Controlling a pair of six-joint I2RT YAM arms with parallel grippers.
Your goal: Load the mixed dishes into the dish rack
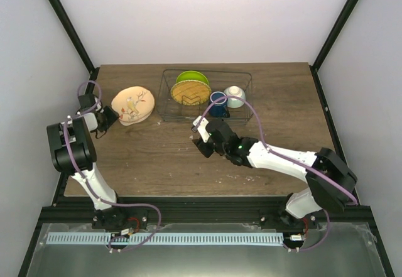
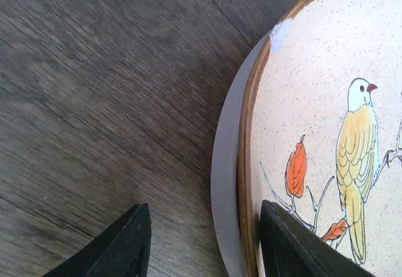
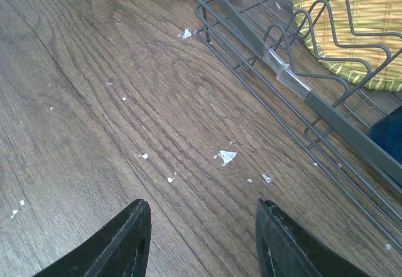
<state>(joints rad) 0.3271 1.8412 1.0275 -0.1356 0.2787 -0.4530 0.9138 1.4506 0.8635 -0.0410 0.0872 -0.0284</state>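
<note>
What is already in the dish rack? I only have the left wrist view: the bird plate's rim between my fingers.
Observer: The lime-green plate, the tan woven-look plate, the dark blue mug and the pale mint bowl sit in the wire dish rack.
Operator: Where is it from here?
Observer: The bird plate lies on the table beside the rack's left end.
Operator: And the other arm?
Observer: The right gripper is open and empty, over the table in front of the rack.
</note>
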